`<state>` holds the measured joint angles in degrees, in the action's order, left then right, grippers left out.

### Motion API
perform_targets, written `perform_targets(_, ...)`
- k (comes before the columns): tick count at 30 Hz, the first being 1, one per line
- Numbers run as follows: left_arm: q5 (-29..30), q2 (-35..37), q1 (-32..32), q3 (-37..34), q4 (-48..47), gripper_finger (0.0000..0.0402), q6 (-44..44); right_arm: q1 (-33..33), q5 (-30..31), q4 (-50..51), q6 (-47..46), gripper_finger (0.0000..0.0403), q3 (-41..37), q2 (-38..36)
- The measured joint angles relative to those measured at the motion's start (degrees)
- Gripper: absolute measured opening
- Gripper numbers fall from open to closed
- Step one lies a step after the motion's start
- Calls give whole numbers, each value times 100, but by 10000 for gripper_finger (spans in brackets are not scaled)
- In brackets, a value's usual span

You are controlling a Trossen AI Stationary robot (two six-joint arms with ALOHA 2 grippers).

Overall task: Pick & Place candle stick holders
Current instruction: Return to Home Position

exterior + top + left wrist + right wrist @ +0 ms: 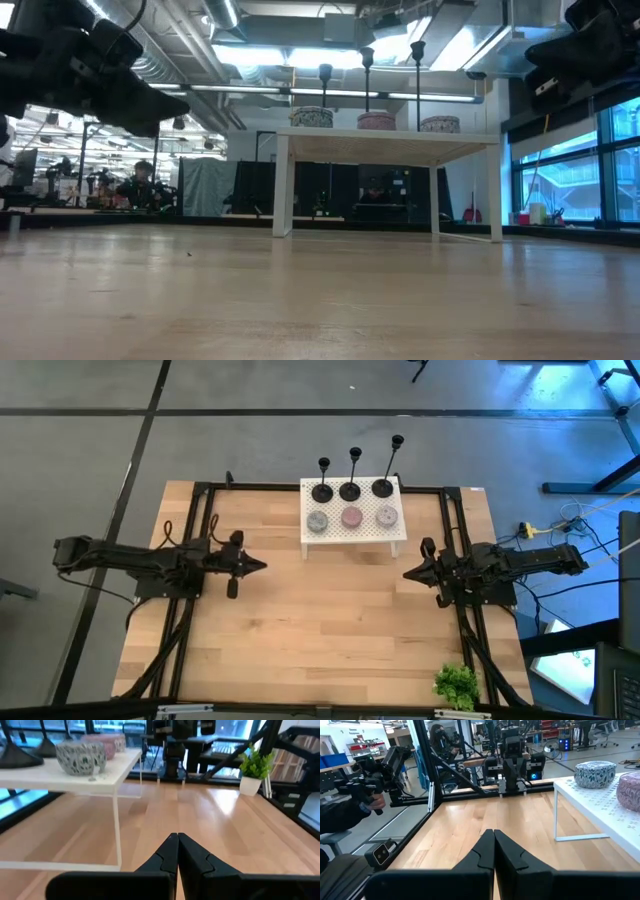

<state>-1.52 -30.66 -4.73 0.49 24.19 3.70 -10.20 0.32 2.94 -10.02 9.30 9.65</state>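
Over the desk (330, 630), looking down, you've got all three candle stick holders (350, 490) lined up along the back of the white stand (355, 538), with three round pastel discs (352, 517) in front. Placing looks done, and only parking the arms is left. Your left tool (255, 566) and right tool (410, 573) lie at the sides, well apart from the stand. Low view: holders upright on top. Left wrist: fingers pressed together, holding nothing. Right wrist: same, pinched closed and empty.
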Motion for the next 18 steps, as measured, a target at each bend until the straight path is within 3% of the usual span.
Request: perform_targets(18, 100, 2108, 2, 0, -1773, 2, -6, 0, 2, 33, -2, 0, 0, 0)
